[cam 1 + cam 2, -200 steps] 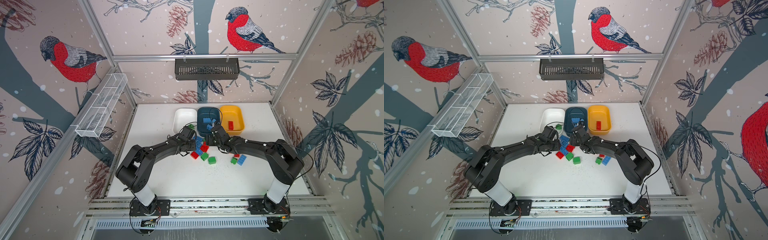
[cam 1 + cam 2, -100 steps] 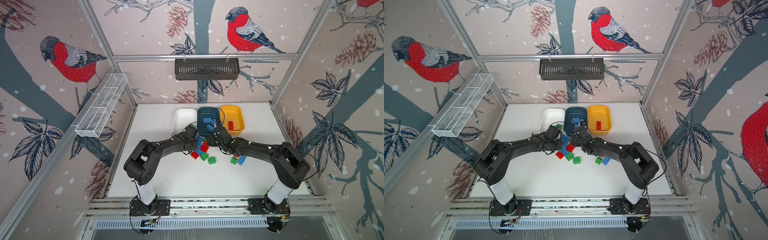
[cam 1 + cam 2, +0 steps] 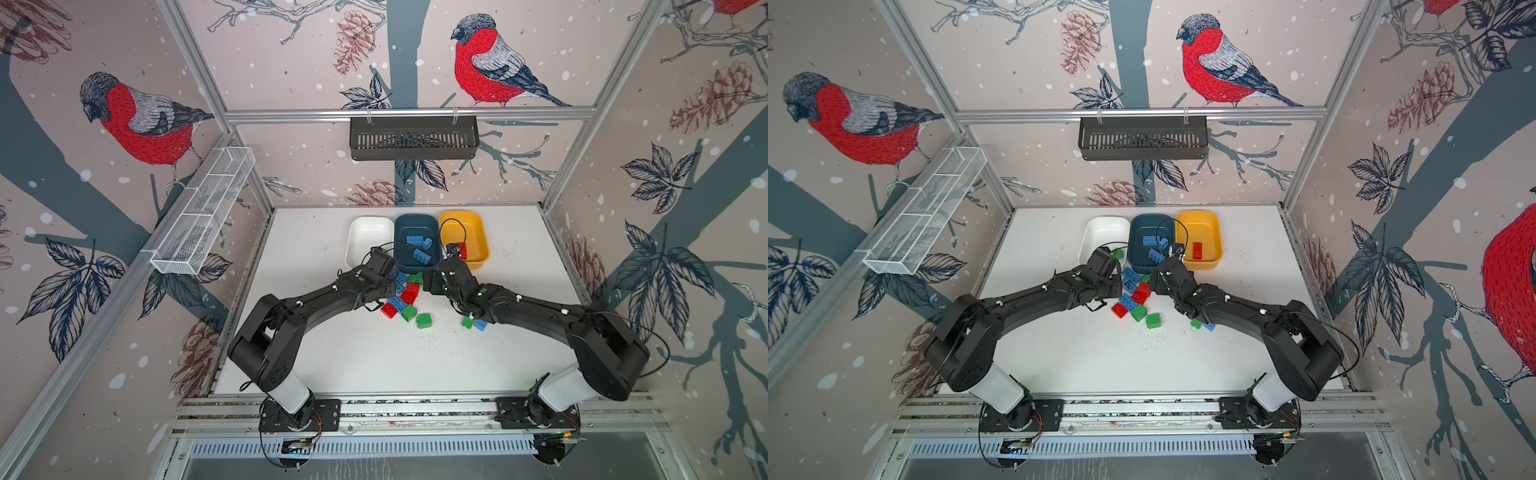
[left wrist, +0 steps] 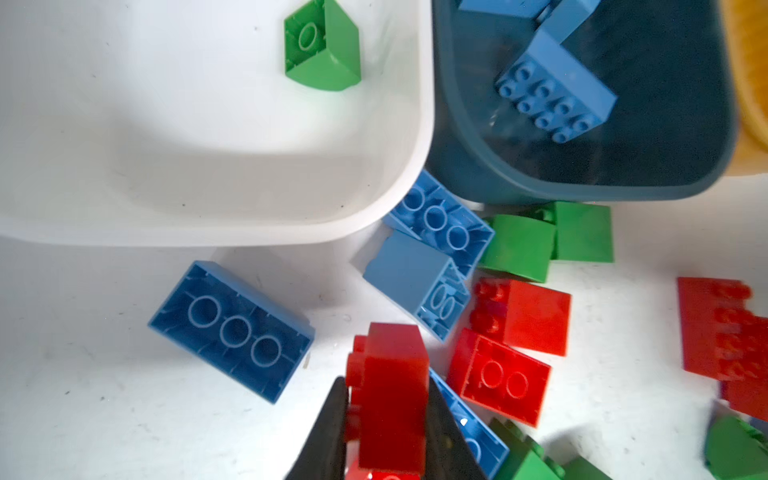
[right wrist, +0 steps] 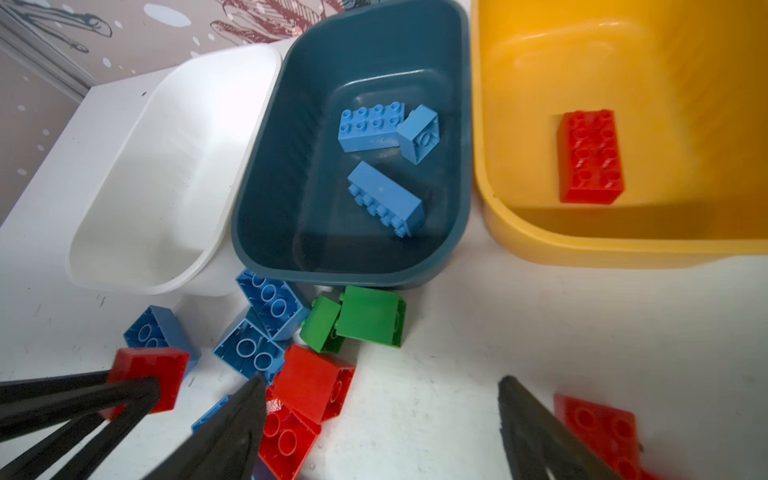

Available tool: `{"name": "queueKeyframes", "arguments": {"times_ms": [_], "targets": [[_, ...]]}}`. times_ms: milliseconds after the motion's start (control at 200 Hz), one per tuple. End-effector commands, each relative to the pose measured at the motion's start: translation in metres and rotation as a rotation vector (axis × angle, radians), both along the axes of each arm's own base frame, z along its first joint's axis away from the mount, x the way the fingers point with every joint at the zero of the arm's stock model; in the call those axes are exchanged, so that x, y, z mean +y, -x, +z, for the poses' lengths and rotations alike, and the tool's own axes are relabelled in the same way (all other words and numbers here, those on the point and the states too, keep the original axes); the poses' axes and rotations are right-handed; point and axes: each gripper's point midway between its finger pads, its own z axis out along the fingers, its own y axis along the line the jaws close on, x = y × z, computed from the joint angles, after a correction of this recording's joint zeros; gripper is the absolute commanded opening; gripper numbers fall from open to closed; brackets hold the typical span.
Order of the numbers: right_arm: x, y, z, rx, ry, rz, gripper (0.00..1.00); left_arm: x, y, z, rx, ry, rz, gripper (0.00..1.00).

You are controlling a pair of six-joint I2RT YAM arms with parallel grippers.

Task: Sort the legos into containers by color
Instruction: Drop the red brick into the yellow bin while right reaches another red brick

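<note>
Red brick (image 4: 388, 361) gripped; bound, I judge, for the yellow tub (image 5: 582, 249).
My left fingers (image 4: 328, 428) clamp it; my right fingers (image 5: 232, 419) gape, empty. Next: carry past the teal tub (image 5: 353, 280), release.

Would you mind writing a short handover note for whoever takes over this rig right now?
Left gripper: shut on a square red brick, near the white tub.
Right gripper: open and empty, above the loose bricks.
Done: one green brick in the white tub, three blue bricks in the teal tub, one oblong red brick in the yellow tub.
Left: drop the held red one in yellow, then sort the red, blue and green bricks on the table.
</note>
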Motion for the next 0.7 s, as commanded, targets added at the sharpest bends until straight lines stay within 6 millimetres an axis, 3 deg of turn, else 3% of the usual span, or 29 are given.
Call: {"name": "queueKeyframes", "arguments": {"times_ms": [0,40,55,235,370,555,695], "targets": [[-0.021,-0.006,0.019,-0.083,-0.005,-0.075,0.92,-0.02,-0.012,0.034,-0.1,0.108,-0.038,0.18],[-0.031,-0.006,0.023,-0.095,-0.005,-0.099,0.98,-0.027,-0.013,0.037,-0.105,0.129,-0.068,0.18],[-0.034,-0.006,0.024,-0.101,-0.004,-0.107,1.0,-0.033,-0.018,0.048,-0.126,0.148,-0.079,0.18],[-0.083,-0.006,0.033,-0.133,-0.004,-0.239,1.0,-0.091,-0.041,0.066,-0.156,0.209,-0.224,0.18],[-0.12,-0.008,0.022,-0.073,0.046,-0.352,0.99,-0.14,-0.06,0.074,-0.175,0.247,-0.333,0.18],[-0.143,-0.006,0.002,0.061,0.091,-0.38,1.0,-0.194,-0.088,0.069,-0.183,0.307,-0.424,0.18],[-0.132,-0.001,-0.002,0.057,-0.001,-0.269,0.99,-0.218,-0.112,0.06,-0.181,0.319,-0.439,0.19]]}}
